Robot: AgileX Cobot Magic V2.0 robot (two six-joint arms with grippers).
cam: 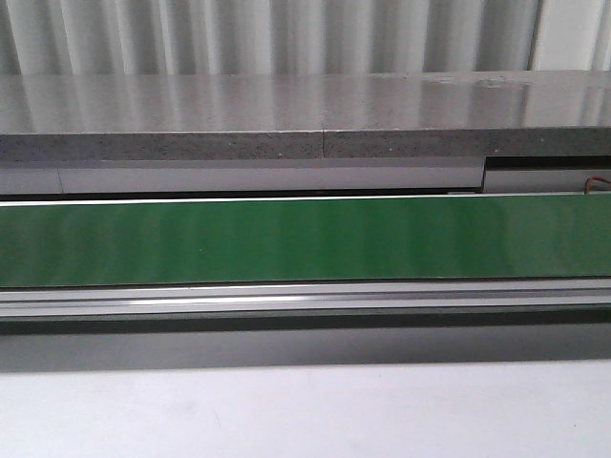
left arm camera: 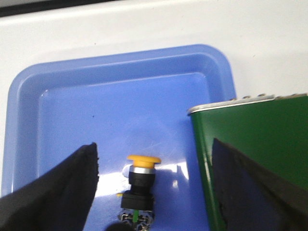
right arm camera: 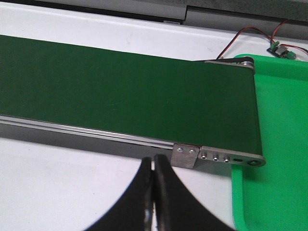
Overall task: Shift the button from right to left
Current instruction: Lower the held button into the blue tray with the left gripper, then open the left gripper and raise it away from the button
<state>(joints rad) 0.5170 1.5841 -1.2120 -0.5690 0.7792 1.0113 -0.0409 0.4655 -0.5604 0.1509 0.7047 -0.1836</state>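
Note:
In the left wrist view the button [left arm camera: 139, 180] lies on its side on the floor of a blue tray [left arm camera: 67, 91], yellow cap pointing away from its black body. My left gripper [left arm camera: 155, 159] is open above it, one black finger on each side, neither touching it. The right gripper [right arm camera: 153, 166] is shut with nothing in it, over the white table by the conveyor's end. Neither gripper shows in the front view.
The green conveyor belt [cam: 305, 239] crosses the front view; its left end [left arm camera: 250, 144] overhangs the blue tray beside the button. At its right end [right arm camera: 144, 96] a green tray [right arm camera: 279, 144] sits under a small circuit board with wires [right arm camera: 281, 49].

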